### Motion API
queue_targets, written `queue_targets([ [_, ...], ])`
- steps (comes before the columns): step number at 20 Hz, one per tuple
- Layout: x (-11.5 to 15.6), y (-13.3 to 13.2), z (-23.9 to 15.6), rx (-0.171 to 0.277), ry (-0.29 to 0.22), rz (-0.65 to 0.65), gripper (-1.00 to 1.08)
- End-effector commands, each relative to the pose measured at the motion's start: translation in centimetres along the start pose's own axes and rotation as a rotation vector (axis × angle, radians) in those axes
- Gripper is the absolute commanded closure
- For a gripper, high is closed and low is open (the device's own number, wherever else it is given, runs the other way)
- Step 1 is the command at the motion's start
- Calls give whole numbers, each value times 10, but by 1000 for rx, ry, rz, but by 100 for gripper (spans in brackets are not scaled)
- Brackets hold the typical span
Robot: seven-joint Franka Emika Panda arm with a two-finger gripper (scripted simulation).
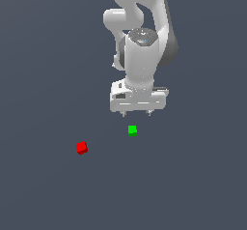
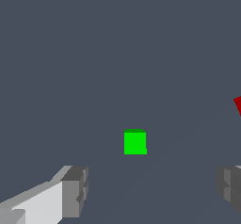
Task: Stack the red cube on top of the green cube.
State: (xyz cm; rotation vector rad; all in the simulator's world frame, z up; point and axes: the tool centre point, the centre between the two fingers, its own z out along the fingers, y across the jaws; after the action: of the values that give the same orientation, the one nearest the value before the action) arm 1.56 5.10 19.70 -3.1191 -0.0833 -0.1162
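Red cube (image 1: 81,148) sits apart from green cube (image 1: 132,130) (seemingly unmarked).

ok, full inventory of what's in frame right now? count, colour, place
red cube: 1, bright red, on the floor at the exterior view's left, apart from the green one; only its edge shows in the wrist view.
green cube: 1, bright green, on the floor just below the gripper in the exterior view, not held.
floor: 1, dark blue-grey, flat surface under both cubes.
arm: 1, white, coming in from the top of the exterior view.
gripper: 1, white with grey fingers, jaws open, holding nothing.
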Motion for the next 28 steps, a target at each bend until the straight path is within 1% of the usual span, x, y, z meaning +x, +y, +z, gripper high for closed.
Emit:
queue_targets([
  [1,0,0,0,0,0,0,-92],
  [7,0,8,4,0,-2,-10,-92],
  [11,0,22,11,0,-6,-29,-92],
  [14,1,37,18,0,-11,-49,-92],
  [19,3,72,35,0,-21,-95,-92],
  [28,15,150,74,-1,-45,-200,-92],
])
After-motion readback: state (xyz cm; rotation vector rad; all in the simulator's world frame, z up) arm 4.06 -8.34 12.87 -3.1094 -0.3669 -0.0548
